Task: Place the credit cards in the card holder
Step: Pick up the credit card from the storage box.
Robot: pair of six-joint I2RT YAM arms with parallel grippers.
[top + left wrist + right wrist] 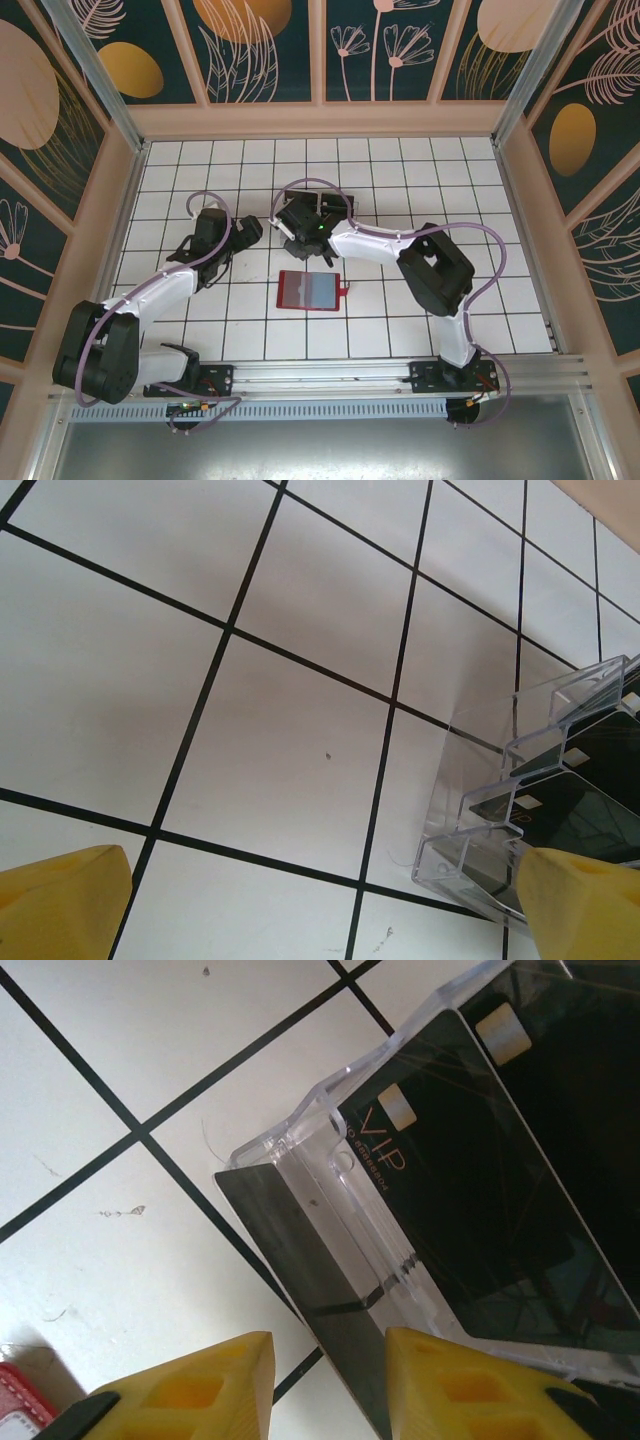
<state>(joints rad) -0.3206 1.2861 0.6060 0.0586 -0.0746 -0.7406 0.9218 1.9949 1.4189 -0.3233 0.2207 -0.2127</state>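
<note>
- Top external view: the card holder [309,290] lies open on the white tiled counter [480,190], grey-blue pockets up, just in front of both arms. The right gripper [298,238] hangs just behind it, and the left gripper [248,232] sits close beside the right one. There is open counter to the far side and to the right. The raised walls are well apart from the work.
- Left wrist view: the left gripper [325,905] is fully released over bare tile. The clear rack [470,850] stands at its right fingertip [585,900], with the dark credit cards [585,810] standing in its slots.
- Right wrist view: the right gripper [330,1390] straddles a thin grey panel [290,1240] at the rack's front, probably a card seen edge-on. The jaws stand partly apart, and I cannot tell whether they pinch it. A corner of the red holder shows at lower left.
- The step in hand looks like drawing a card out. It should be pinched on the card alone, clear of the plastic lip, and lifted straight along the slot so the rack does not tip. The left gripper is close enough to steady the rack.
</note>
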